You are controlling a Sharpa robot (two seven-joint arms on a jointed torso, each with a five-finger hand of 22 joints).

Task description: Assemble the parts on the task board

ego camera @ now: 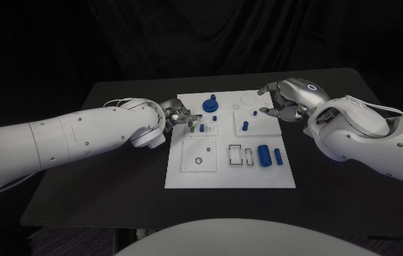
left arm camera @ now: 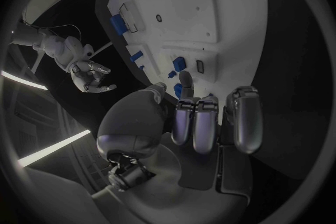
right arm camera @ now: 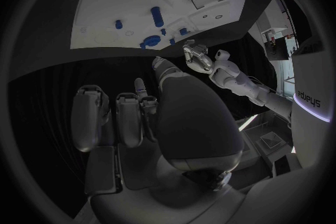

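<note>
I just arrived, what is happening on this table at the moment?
A two-armed robot is working at a white task board carrying small blue parts. Its left hand is at the board's left edge, fingers close to a small blue part. Its right hand hovers at the far right corner, apparently holding nothing. Two blue cylinders lie near the board's right edge.

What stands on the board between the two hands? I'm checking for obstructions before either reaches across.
In the head view, between the left hand and the right hand, the task board carries a tall blue part and small blue pegs.
</note>
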